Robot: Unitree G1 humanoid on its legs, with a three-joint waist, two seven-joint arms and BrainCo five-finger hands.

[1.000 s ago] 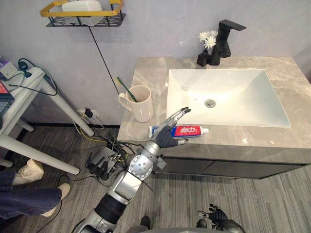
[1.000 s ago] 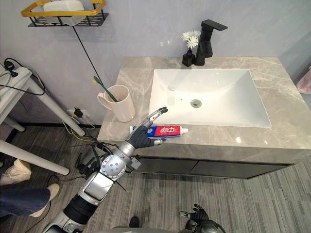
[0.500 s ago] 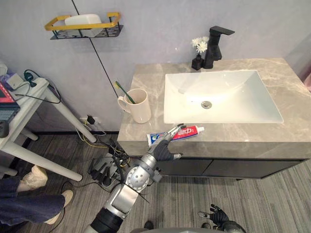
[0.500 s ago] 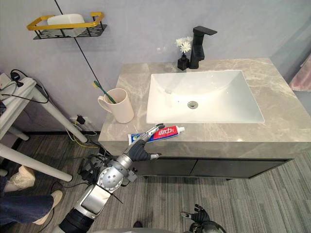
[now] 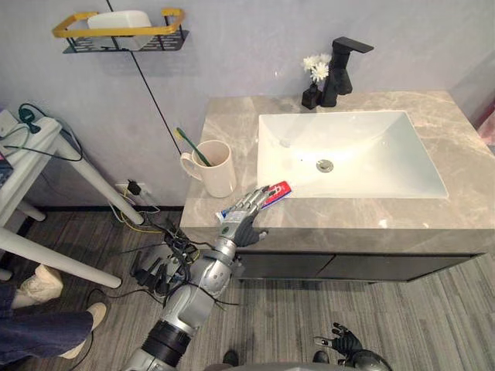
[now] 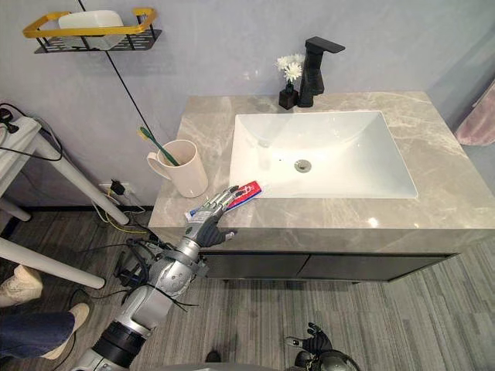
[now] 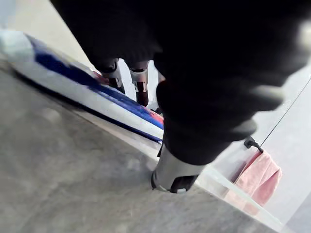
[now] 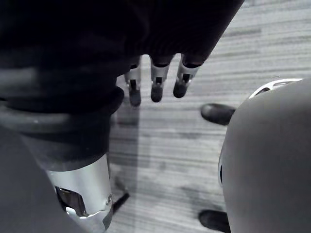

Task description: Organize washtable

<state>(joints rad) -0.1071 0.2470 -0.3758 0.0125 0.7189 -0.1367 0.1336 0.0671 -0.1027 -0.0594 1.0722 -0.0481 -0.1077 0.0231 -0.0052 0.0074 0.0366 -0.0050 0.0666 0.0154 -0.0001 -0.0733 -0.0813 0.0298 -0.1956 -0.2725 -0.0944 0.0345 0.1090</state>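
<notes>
A white, blue and red toothpaste tube (image 5: 275, 190) lies slanted on the grey marble counter (image 5: 232, 124), near its front edge and left of the sink. My left hand (image 5: 242, 219) is open and rests on the tube's tail end. In the left wrist view its straight fingers (image 7: 141, 87) reach across the tube (image 7: 73, 87), while the thumb (image 7: 172, 172) presses the counter on the near side. A cream cup (image 5: 217, 166) holding a green toothbrush (image 5: 188, 144) stands just behind the hand. My right hand (image 8: 155, 82) hangs low over the floor, fingers relaxed and empty.
The white sink basin (image 5: 348, 151) fills the counter's middle. A black faucet (image 5: 344, 66) and a small vase of white flowers (image 5: 312, 77) stand behind it. A yellow wall shelf (image 5: 116, 29) carries soap. A white table (image 5: 35, 162) and a person's legs (image 5: 31, 325) are at the left.
The camera has shifted. My left hand has come down onto the toothpaste tube, and the tube has swung from lying along the front edge to slanting towards the sink.
</notes>
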